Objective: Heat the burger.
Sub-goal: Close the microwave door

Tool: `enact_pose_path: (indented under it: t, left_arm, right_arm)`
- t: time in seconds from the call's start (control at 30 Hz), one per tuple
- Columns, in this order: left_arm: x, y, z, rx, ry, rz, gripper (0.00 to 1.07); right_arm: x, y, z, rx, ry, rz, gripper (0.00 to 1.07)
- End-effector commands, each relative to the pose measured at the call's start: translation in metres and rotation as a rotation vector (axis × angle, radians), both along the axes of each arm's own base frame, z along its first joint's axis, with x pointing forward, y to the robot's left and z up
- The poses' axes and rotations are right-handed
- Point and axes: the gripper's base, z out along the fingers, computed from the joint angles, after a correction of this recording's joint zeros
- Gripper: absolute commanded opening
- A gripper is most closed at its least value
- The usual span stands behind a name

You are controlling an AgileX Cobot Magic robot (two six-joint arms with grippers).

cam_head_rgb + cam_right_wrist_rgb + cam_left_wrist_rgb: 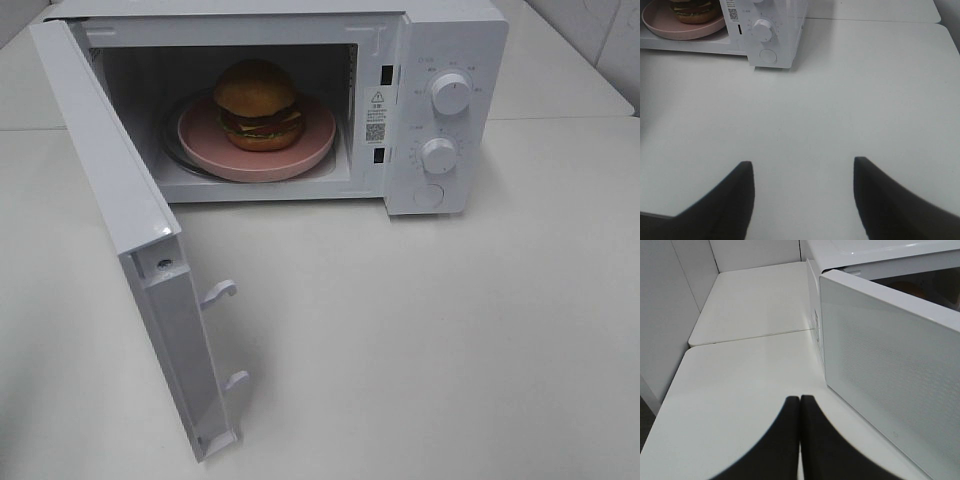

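Burger [256,103] on pink plate [312,146] inside microwave [455,40], door [100,160] open — left fingers [782,440] clenched, empty; right fingers [735,195] spread, empty.

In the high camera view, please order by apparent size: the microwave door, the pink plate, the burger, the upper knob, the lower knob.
1. microwave door (also nearest the camera)
2. pink plate
3. burger
4. upper knob and lower knob: they look alike, not ranked

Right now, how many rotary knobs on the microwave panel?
2. Upper knob near the top of the panel; lower knob directly beneath it, above the round button. None appear hidden.
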Motion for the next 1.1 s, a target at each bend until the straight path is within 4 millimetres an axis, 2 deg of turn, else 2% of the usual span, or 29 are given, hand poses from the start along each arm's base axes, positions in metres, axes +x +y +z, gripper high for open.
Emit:
enact_pose_path:
  t: [0.03, 0.07, 0.17, 0.23, 0.3, 0.33, 0.43, 0.5, 0.57, 0.6, 0.63, 0.7, 0.8, 0.87, 1.1]
  left_arm:
    - [0.025, 0.001, 0.002, -0.032, -0.020, 0.015, 0.00]
    - [0.040, 0.001, 0.001, -0.052, -0.009, 0.024, 0.00]
    - [0.048, 0.001, -0.001, -0.059, -0.001, 0.029, 0.00]
    - [0.077, -0.001, -0.010, -0.050, 0.024, 0.014, 0.00]
    - [0.083, -0.003, -0.012, -0.035, 0.027, 0.003, 0.00]
    - [0.096, -0.008, -0.017, -0.026, 0.036, -0.023, 0.00]
    - [0.102, -0.011, -0.021, -0.024, 0.045, -0.034, 0.00]
    - [0.123, -0.027, -0.033, -0.013, 0.058, -0.096, 0.00]
    - [0.127, -0.032, -0.036, -0.010, 0.063, -0.115, 0.00]
    - [0.136, -0.041, -0.044, -0.002, 0.071, -0.142, 0.00]
    - [0.136, -0.041, -0.044, -0.002, 0.071, -0.142, 0.00]
    - [0.148, -0.053, -0.054, 0.010, 0.059, -0.176, 0.00]
    - [0.151, -0.057, -0.058, 0.017, 0.056, -0.189, 0.00]
    - [0.163, -0.073, -0.069, 0.046, 0.058, -0.240, 0.00]
    - [0.183, -0.095, -0.080, 0.072, 0.100, -0.298, 0.00]
  right_arm:
    - [-0.003, 0.000, 0.000, 0.005, -0.036, 0.004, 0.56]
    - [-0.003, 0.000, 0.000, 0.005, -0.036, 0.004, 0.56]
    - [-0.003, 0.000, 0.000, 0.005, -0.036, 0.004, 0.56]
    - [-0.003, 0.000, 0.000, 0.005, -0.036, 0.004, 0.56]
    - [-0.003, 0.000, 0.000, 0.005, -0.036, 0.004, 0.56]
    - [-0.003, 0.000, 0.000, 0.005, -0.036, 0.004, 0.56]
    - [-0.003, 0.000, 0.000, 0.005, -0.036, 0.004, 0.56]
    - [-0.003, 0.000, 0.000, 0.005, -0.036, 0.004, 0.56]
    - [-0.003, 0.000, 0.000, 0.005, -0.036, 0.004, 0.56]
    - [-0.003, 0.000, 0.000, 0.005, -0.036, 0.004, 0.56]
    - [-0.003, 0.000, 0.000, 0.005, -0.036, 0.004, 0.56]
    - [-0.003, 0.000, 0.000, 0.005, -0.036, 0.004, 0.56]
    - [-0.003, 0.000, 0.000, 0.005, -0.036, 0.004, 0.56]
    - [-0.003, 0.000, 0.000, 0.005, -0.036, 0.004, 0.56]
    - [-0.003, 0.000, 0.000, 0.005, -0.036, 0.004, 0.56]
